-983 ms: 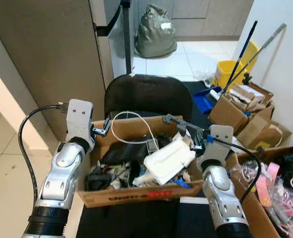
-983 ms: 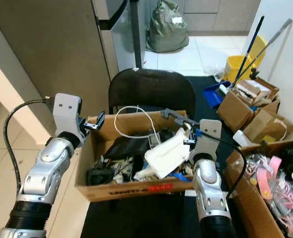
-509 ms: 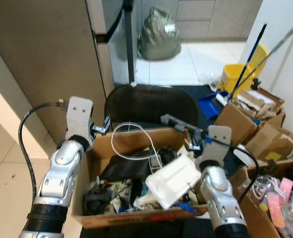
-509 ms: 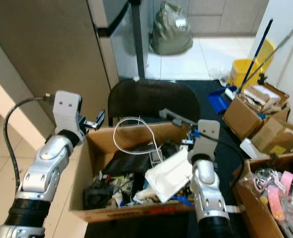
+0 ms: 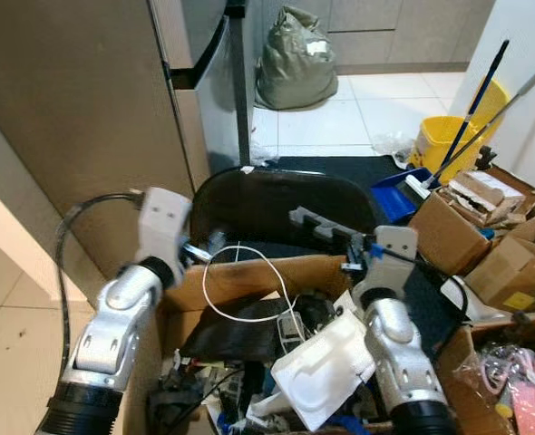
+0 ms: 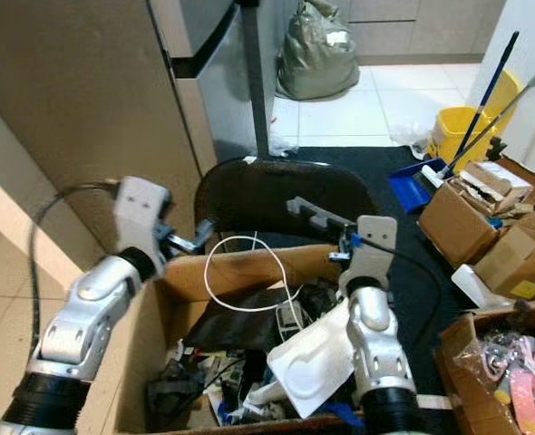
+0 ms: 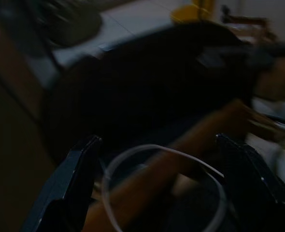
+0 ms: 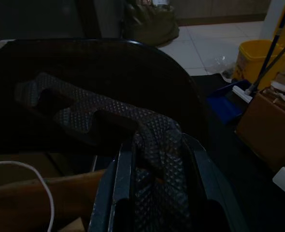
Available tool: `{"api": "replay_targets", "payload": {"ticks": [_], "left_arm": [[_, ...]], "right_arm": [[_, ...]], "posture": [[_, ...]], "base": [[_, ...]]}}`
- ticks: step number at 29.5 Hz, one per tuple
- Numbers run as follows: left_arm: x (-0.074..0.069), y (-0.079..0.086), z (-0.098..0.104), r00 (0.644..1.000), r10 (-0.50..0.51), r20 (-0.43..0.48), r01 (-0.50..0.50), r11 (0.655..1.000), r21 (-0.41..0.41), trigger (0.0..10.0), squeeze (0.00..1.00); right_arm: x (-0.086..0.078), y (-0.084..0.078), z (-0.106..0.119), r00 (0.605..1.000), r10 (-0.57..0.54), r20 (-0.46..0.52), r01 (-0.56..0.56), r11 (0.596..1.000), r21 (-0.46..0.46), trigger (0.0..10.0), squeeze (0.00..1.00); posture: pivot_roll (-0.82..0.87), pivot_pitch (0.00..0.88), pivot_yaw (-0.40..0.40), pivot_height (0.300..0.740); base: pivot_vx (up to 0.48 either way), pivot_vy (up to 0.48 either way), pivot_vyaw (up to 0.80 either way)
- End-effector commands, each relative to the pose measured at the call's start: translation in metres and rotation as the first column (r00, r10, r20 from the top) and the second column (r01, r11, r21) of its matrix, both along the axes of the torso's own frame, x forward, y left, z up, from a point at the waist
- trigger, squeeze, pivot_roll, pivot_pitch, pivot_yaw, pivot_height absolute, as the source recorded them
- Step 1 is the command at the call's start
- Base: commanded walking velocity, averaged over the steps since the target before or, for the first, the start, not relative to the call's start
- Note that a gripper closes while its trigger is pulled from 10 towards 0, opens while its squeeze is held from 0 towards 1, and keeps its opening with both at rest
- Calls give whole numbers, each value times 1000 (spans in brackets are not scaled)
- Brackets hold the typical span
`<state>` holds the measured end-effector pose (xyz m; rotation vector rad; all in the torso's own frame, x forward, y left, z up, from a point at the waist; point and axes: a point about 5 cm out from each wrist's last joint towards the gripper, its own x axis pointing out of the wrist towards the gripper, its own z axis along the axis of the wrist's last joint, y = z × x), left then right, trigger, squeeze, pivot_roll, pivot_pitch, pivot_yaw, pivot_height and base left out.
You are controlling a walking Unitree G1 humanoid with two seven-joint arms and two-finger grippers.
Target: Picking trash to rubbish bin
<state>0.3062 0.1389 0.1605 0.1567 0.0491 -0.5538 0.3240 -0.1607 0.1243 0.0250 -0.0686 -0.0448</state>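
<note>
An open cardboard box (image 5: 249, 272) of mixed trash stands in front of me, holding a white cable loop (image 5: 240, 290) and a white foam tray (image 5: 326, 367). Just behind it is a black chair's backrest. My right gripper (image 5: 354, 249) is shut on a grey textured foam strip (image 5: 317, 225), which sticks out in front of the chair's backrest; the strip (image 8: 104, 121) also runs out from between the jaws in the right wrist view. My left gripper (image 5: 204, 249) stands open and holds nothing at the box's far left corner, with the cable loop (image 7: 162, 159) beneath it.
A tall brown cabinet (image 5: 68, 109) rises on the left. A grey-green sack (image 5: 295, 59) lies on the tiled floor behind. A yellow mop bucket (image 5: 444, 140) and stacked cardboard boxes (image 5: 467, 217) crowd the right side, along with a box of pink items (image 5: 521, 381).
The camera has moved forward, so the box sits lower in frame. My right gripper held the grey strip near the chair's backrest. My left gripper shifted right, toward the box's far edge.
</note>
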Motion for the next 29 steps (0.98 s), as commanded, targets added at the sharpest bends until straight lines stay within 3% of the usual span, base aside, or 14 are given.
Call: {"api": "replay_targets", "payload": {"ticks": [1, 4, 5, 8, 14, 15, 17, 19, 22, 25, 29], "left_arm": [[-9, 0, -5, 993, -99, -57, 100, 995, 15, 10000, 0], [-23, 0, -12, 955, -252, -157, 264, 962, 64, 10000, 0], [-23, 0, -12, 955, -252, -157, 264, 962, 64, 10000, 0], [-38, 4, -19, 896, -348, -275, 371, 928, 37, 10000, 0], [-50, 3, -17, 837, -420, -351, 439, 898, -29, 10000, 0], [-52, 3, -16, 827, -426, -367, 446, 894, -32, 10000, 0], [-52, 3, -16, 826, -427, -369, 448, 894, -32, 10000, 0], [-53, 4, -16, 822, -430, -374, 452, 891, -30, 10000, 0], [-54, 4, -15, 815, -433, -386, 458, 888, -30, 10000, 0], [-54, 3, -15, 809, -435, -396, 460, 887, -34, 10000, 0], [-55, 3, -14, 804, -436, -404, 460, 887, -39, 10000, 0]], "right_arm": [[1, 7, -8, 998, 49, -41, -49, 999, -11, 10000, 0], [5, 15, -14, 986, 131, -107, -138, 989, -56, 10000, 0], [5, 15, -14, 986, 131, -107, -138, 989, -56, 10000, 0], [6, 26, -31, 938, 241, -249, -278, 952, -125, 10000, 0], [7, 35, -39, 896, 312, -315, -361, 926, -110, 10000, 0], [6, 37, -42, 875, 340, -344, -400, 909, -120, 10000, 0], [6, 37, -43, 869, 345, -354, -409, 904, -124, 10000, 0], [5, 39, -45, 839, 387, -382, -455, 884, -104, 10000, 0], [3, 43, -44, 802, 457, -385, -505, 863, -26, 10000, 0], [-4, 57, -41, 733, 564, -381, -594, 803, 45, 10000, 0], [-9, 67, -43, 699, 602, -386, -631, 773, 62, 10000, 0]], "posture": [[42, 118, 77, 740], [43, 120, 78, 740], [43, 120, 78, 740], [47, 121, 73, 740], [59, 122, 68, 740], [61, 123, 67, 740], [61, 123, 68, 740], [61, 123, 68, 740], [59, 124, 70, 740], [55, 125, 71, 740], [54, 126, 69, 740]], "base": [[0, 0, 0], [0, 0, 0], [0, 0, 0], [0, 0, 0], [0, 0, 0], [0, 0, 0], [0, 0, 0], [0, 0, 0], [0, 0, 0], [0, 0, 0], [0, 0, 0]]}}
